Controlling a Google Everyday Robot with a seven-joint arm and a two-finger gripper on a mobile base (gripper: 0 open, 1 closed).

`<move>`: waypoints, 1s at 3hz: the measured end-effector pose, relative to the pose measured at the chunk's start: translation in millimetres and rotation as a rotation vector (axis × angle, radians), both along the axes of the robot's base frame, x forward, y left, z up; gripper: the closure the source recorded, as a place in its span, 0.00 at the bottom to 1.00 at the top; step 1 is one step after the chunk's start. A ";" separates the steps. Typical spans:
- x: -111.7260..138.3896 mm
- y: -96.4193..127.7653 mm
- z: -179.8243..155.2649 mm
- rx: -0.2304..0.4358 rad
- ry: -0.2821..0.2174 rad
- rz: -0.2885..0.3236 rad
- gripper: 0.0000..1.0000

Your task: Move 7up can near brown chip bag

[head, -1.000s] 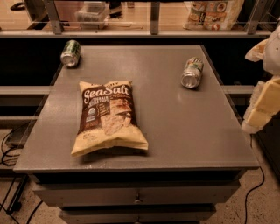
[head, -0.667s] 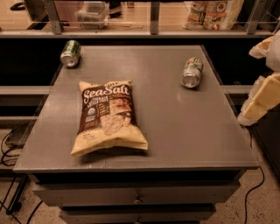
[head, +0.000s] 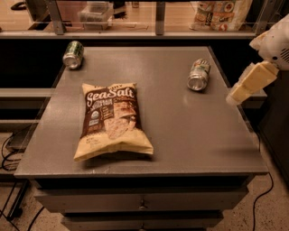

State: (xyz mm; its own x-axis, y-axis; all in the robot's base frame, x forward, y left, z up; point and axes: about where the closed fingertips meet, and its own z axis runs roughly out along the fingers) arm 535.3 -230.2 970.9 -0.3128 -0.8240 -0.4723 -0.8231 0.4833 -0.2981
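Grey table (head: 189,149), matte top, fills most of the frame. Drawer fronts run below its front edge, with a small knob (head: 143,206) at bottom centre. Speckled floor shows at the lower corners, with dark cables (head: 10,151) lower left and one cable (head: 266,191) lower right.

Behind the table, a rail with upright posts runs across the top of the frame. Past it, a clear container (head: 95,11) and printed packages (head: 221,10) sit blurred and cut off by the top edge.

7up can (head: 198,74) lies on its side, right of centre and toward the back, silver end facing the camera. Chip bag (head: 113,119) lies flat, left of centre, well apart from the can, "Sea Salt" readable. A darker green can (head: 73,54) lies on its side at the table's upper left corner.

Gripper (head: 247,83) hangs at the right edge of the frame, over the table's right side, near the 7up can but not touching it. It is partly cut off; the claw is spread.
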 end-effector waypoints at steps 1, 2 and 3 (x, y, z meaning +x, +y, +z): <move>3.5 -0.4 -2.1 0.004 0.002 0.000 0.00; 18.1 17.5 -12.1 0.067 -0.001 -0.008 0.00; 44.8 39.4 -22.1 0.158 -0.023 -0.011 0.00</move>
State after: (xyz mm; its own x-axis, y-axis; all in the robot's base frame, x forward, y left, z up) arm 580.1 -190.7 948.8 -0.3091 -0.7355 -0.6029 -0.8110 0.5350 -0.2368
